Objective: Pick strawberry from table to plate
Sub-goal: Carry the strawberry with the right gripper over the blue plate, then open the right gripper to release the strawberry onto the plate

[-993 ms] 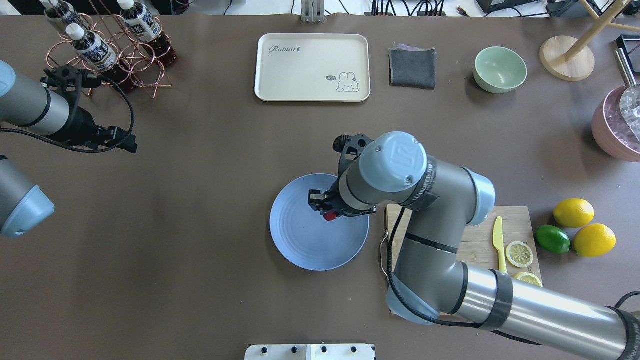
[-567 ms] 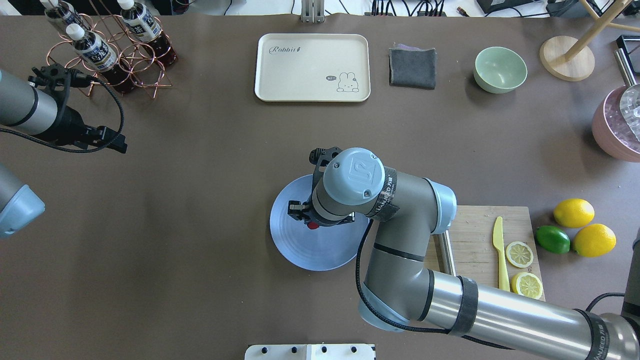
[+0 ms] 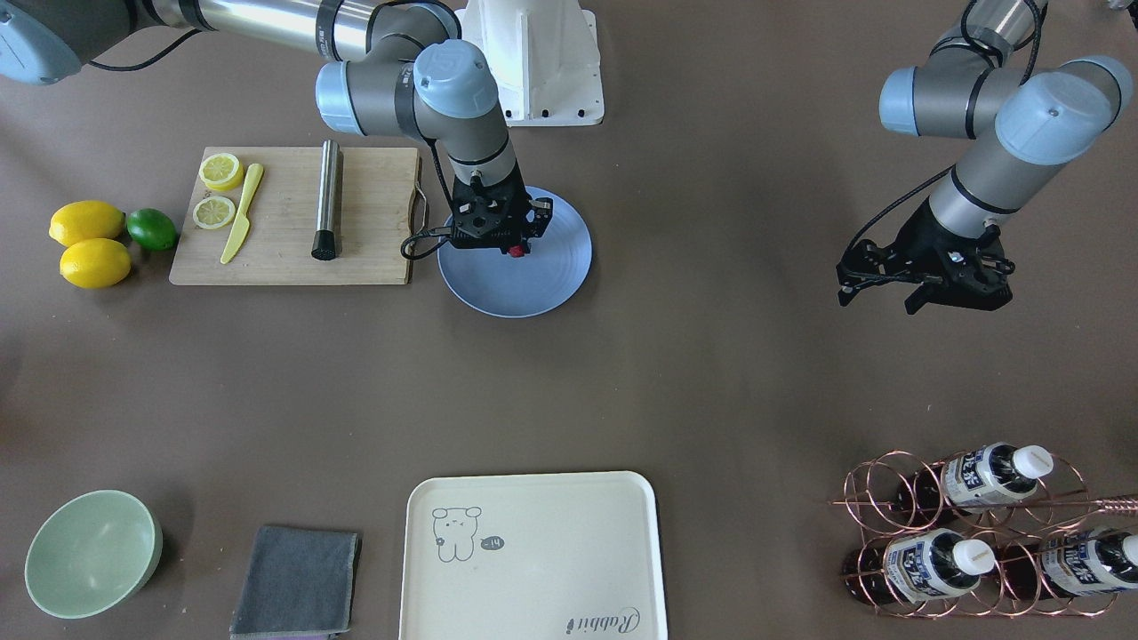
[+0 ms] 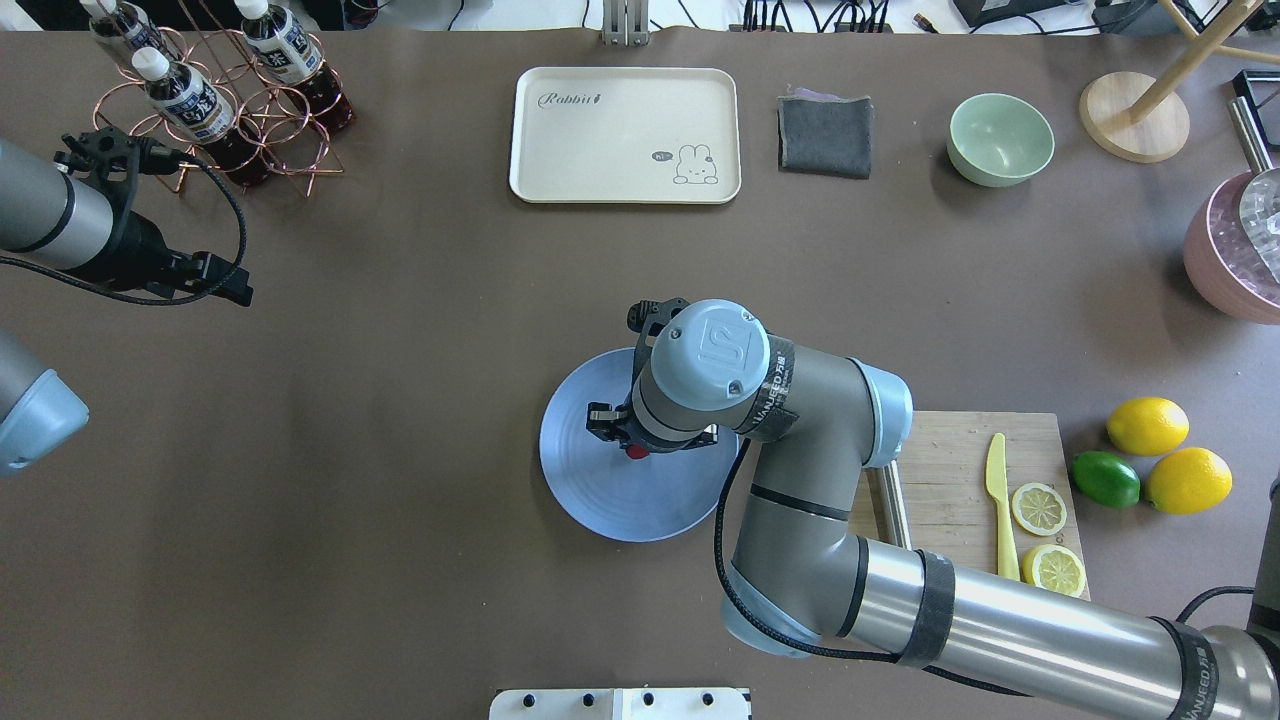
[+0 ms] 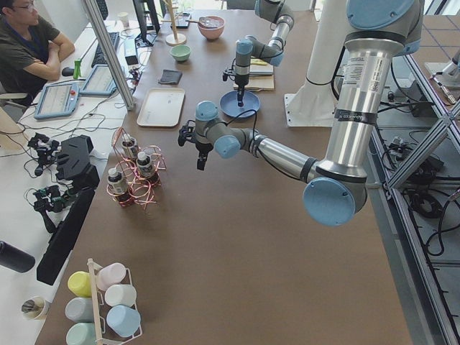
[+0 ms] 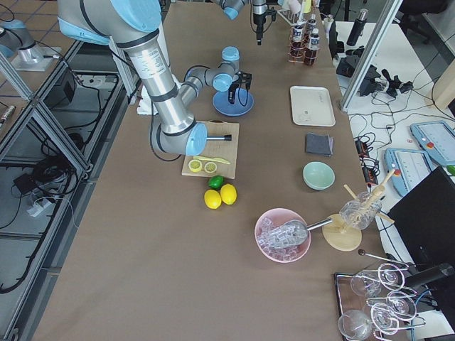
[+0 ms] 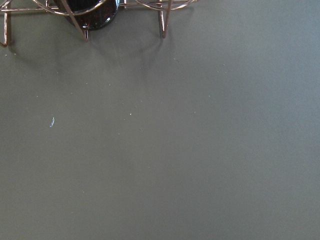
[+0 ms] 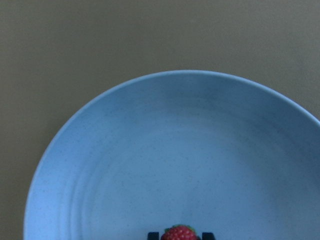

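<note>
The light-blue plate (image 4: 590,490) lies mid-table, left of the cutting board. My right gripper (image 4: 636,448) hangs low over the plate's centre, shut on the small red strawberry (image 4: 636,452). In the right wrist view the strawberry (image 8: 179,233) sits between two black fingertips (image 8: 152,234) at the bottom edge, above the plate (image 8: 175,150). The front view shows the strawberry (image 3: 516,252) under the right gripper (image 3: 516,249), over the plate (image 3: 542,276). My left gripper (image 4: 232,285) hovers far left above bare table (image 4: 400,330), open and holding nothing; it also shows as the left gripper (image 3: 880,298).
A wooden cutting board (image 4: 950,470) with a yellow knife (image 4: 997,500) and lemon slices lies right of the plate. Lemons and a lime (image 4: 1105,478) are beyond it. A cream tray (image 4: 625,135), grey cloth (image 4: 825,135) and green bowl (image 4: 1000,140) line the far edge. A copper bottle rack (image 4: 230,110) stands near my left arm.
My right gripper lowered the strawberry over the plate's centre, then nearly stopped. The left arm drew back a little to the left.
</note>
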